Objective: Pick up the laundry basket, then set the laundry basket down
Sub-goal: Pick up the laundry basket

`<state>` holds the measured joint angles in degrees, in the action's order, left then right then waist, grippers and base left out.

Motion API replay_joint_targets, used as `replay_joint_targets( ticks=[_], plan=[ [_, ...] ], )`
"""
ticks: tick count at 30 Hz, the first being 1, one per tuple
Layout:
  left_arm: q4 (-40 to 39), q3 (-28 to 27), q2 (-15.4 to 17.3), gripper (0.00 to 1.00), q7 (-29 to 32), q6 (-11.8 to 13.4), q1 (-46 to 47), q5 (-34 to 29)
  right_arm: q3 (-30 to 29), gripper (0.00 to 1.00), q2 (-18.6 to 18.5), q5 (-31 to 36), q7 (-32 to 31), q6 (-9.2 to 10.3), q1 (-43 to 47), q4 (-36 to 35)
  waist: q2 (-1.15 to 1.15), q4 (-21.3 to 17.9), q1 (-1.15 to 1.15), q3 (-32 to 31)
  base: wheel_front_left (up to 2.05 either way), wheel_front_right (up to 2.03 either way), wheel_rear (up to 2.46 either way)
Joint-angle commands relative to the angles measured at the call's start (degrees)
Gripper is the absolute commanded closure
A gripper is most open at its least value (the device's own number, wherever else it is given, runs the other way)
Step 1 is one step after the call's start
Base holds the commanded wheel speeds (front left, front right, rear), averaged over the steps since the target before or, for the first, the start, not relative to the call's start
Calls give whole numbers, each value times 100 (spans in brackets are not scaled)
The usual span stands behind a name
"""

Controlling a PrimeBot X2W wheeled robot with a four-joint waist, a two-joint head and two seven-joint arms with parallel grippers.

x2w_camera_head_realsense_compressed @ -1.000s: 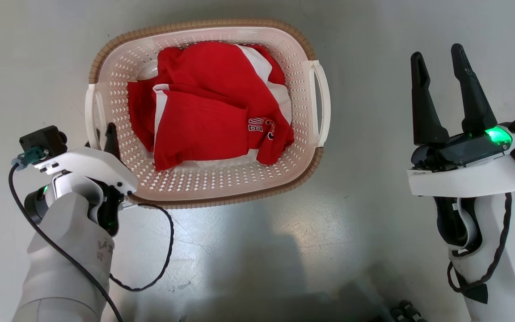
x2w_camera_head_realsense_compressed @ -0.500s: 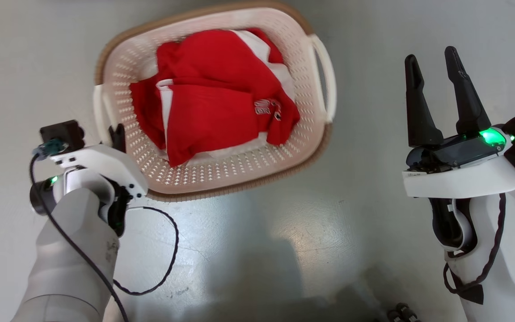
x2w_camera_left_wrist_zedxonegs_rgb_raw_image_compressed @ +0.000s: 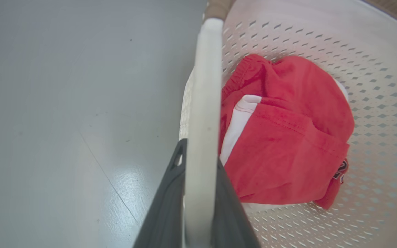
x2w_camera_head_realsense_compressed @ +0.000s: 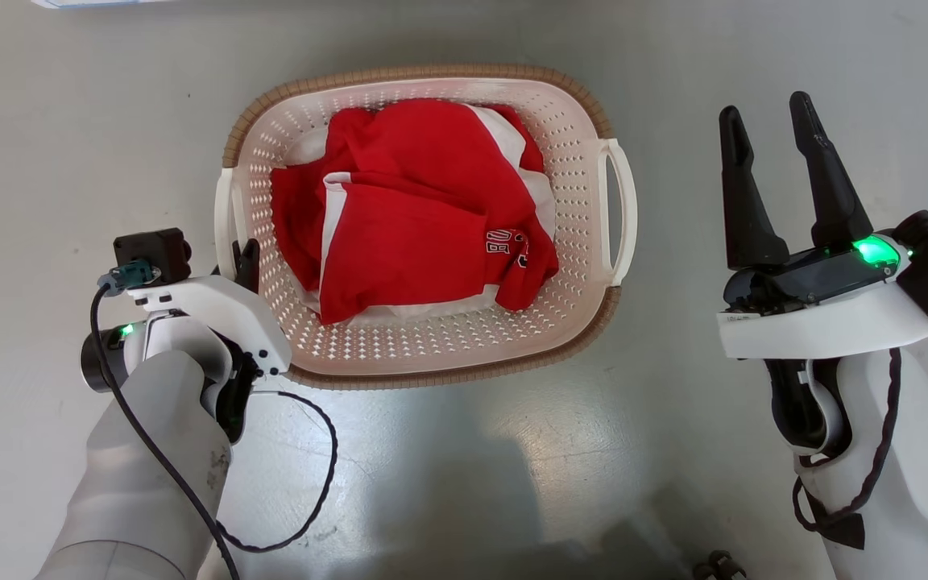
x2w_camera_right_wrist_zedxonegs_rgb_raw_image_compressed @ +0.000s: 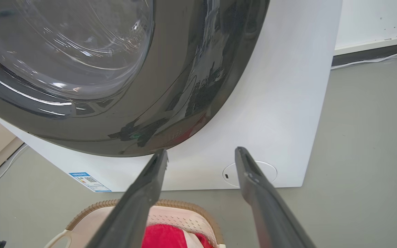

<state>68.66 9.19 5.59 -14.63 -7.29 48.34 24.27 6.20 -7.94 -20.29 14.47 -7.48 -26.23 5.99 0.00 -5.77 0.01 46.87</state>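
The laundry basket (x2w_camera_head_realsense_compressed: 432, 74) is cream-white with a brown rim and holds red and white clothes (x2w_camera_head_realsense_compressed: 416, 234). It lies at the middle of the head view, over the grey floor. My left gripper (x2w_camera_head_realsense_compressed: 248, 254) is shut on the basket's left loop handle (x2w_camera_head_realsense_compressed: 224, 217). In the left wrist view the two dark fingers (x2w_camera_left_wrist_zedxonegs_rgb_raw_image_compressed: 171, 193) clamp the white handle (x2w_camera_left_wrist_zedxonegs_rgb_raw_image_compressed: 203, 86) between them. I cannot tell whether the basket touches the floor. My right gripper (x2w_camera_head_realsense_compressed: 764, 113) stands open to the right of the basket, apart from its right handle (x2w_camera_head_realsense_compressed: 623, 213), with nothing between its fingers.
A white washing machine (x2w_camera_right_wrist_zedxonegs_rgb_raw_image_compressed: 281, 103) with a dark round door (x2w_camera_right_wrist_zedxonegs_rgb_raw_image_compressed: 115, 69) stands just beyond the basket (x2w_camera_right_wrist_zedxonegs_rgb_raw_image_compressed: 171, 215) in the right wrist view. Grey floor (x2w_camera_head_realsense_compressed: 512, 467) surrounds the basket. A black cable (x2w_camera_head_realsense_compressed: 311, 475) hangs from my left arm.
My left gripper has closed on the left handle. The basket tilted, then levelled, and has shifted right together with the left gripper. The head view has shifted slightly.
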Motion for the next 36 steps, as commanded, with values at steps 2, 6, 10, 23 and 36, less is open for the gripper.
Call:
replay_joint_targets(
  ticks=[2, 6, 10, 23, 36],
  plan=[
    [-48, 31, 112, 100, -19, -19, -216, 203, 151, 0, 56, -43, 52, -1, 24, -116, 0, -17, 0, -14, 0, 0, 0],
    [-32, 285, 112, 100, 48, -19, -192, 520, 160, 0, 56, -49, 52, -1, 21, -116, 0, -30, 0, -21, 0, 0, 0],
    [-1, 540, 81, 100, 78, -19, -158, 743, 168, 0, 59, -53, 52, -1, 15, -101, 0, -35, 0, -25, 0, 0, 0],
    [246, 973, 119, 0, 70, -20, -57, 1300, 232, 0, 47, -78, 52, -1, -9, -43, 0, -51, 0, -108, 0, 0, 0],
    [344, 1043, 287, 0, -25, -20, -172, 1480, 293, 0, 73, -108, 52, -1, 26, 61, 0, -73, 0, -428, 0, 0, 0]
  ],
)
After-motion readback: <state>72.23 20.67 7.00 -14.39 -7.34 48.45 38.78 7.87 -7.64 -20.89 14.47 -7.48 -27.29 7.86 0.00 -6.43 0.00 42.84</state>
